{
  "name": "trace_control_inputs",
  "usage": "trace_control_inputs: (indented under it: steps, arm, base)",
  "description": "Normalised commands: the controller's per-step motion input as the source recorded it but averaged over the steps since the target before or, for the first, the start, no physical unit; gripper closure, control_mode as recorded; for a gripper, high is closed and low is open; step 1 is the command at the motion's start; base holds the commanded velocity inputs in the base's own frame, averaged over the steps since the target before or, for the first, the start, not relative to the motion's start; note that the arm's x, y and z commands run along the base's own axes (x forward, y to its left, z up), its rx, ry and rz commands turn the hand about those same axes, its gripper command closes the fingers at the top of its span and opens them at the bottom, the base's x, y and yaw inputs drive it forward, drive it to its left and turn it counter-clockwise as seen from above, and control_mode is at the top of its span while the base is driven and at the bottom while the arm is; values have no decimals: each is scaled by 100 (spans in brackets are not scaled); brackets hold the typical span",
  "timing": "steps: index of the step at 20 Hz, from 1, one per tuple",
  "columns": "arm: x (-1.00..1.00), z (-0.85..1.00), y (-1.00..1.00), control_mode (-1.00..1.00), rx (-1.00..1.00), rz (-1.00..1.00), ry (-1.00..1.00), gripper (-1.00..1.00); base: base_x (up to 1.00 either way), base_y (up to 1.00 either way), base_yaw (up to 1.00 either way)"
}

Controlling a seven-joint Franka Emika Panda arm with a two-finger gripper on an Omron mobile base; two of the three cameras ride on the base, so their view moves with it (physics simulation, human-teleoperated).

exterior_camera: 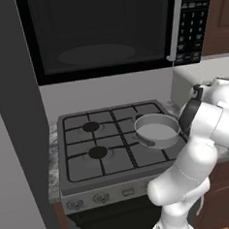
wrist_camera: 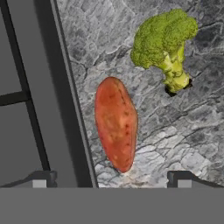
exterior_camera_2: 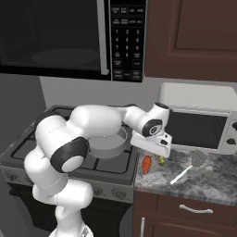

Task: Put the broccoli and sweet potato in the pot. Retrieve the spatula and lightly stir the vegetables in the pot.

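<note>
- hand wide open, holding nothing, hovering over sweet potato
- sweet potato on counter near its stove-side edge
- broccoli just beside it
- pot on stove

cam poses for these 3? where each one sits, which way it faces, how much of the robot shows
Left base view: behind the arm on its left, looking down at the stove and pot; arm at lower right.
Right base view: behind on its right, over the counter; arm at lower left, open tool above the sweet potato.
Hand view: on the hand, facing down at sweet potato and broccoli; fingertips at bottom.
Shared: both base views show the pot.
</note>
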Motion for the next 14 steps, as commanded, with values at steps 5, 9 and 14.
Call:
trace_control_inputs:
  steps: [5, 9, 14]
  arm:
    - [0, -20, -9, -100, 0, -1, 0, -100]
    - [0, -36, -9, -100, 0, 0, 0, -100]
    - [0, -40, 0, -100, 0, 0, 0, -100]
  base:
    - [0, 0, 0]
    - [0, 0, 0]
    - [0, 0, 0]
